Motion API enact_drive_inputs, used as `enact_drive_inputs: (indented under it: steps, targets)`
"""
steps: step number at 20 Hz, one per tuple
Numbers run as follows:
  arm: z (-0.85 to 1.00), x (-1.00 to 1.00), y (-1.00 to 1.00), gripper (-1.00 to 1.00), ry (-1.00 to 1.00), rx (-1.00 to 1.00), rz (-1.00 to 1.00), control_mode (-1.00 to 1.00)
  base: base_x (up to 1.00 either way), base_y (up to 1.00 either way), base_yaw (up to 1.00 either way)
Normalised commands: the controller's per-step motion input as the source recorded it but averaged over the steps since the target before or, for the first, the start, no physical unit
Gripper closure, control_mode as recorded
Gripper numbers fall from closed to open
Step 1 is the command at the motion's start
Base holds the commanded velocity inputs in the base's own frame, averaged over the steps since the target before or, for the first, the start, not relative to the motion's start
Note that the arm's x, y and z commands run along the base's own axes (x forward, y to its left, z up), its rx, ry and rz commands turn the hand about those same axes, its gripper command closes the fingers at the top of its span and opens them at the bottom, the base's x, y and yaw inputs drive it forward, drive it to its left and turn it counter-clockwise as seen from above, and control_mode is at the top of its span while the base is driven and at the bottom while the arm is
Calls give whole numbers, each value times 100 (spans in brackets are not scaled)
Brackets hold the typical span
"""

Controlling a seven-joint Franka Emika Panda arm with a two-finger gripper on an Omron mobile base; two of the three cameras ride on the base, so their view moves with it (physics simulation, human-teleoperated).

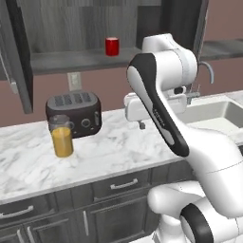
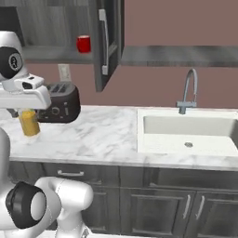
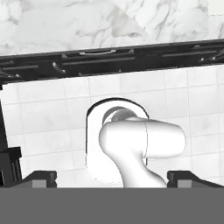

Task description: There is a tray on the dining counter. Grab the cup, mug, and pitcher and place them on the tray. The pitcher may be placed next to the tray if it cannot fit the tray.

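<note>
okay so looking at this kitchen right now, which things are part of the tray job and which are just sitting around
Part of the job:
- red mug on the open cabinet shelf
- pitcher of amber liquid on the marble worktop

Just sitting around:
- black toaster behind the pitcher
- sink
- faucet

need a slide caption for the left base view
Pitcher in front of toaster on marble worktop; red mug on shelf above.

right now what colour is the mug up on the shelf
Red mug, clearest in the left base view.
</note>
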Motion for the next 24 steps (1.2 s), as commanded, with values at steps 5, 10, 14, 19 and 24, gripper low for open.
enact_drive_inputs:
  steps: [5, 10, 14, 19, 24]
  targets:
    - [0, 0, 0, -100, 0, 0, 0, 100, 82, -1, 5]
    - [0, 0, 0, -100, 0, 0, 0, 100, 81, -1, 4]
    - [0, 3, 0, -100, 0, 0, 0, -100, 42, 0, 2]
    - [13, -2, 7, -100, -5, 0, 0, -100, 0, 0, 0]
    - [45, 4, 3, -100, -17, 0, 0, -100, 0, 0, 0]
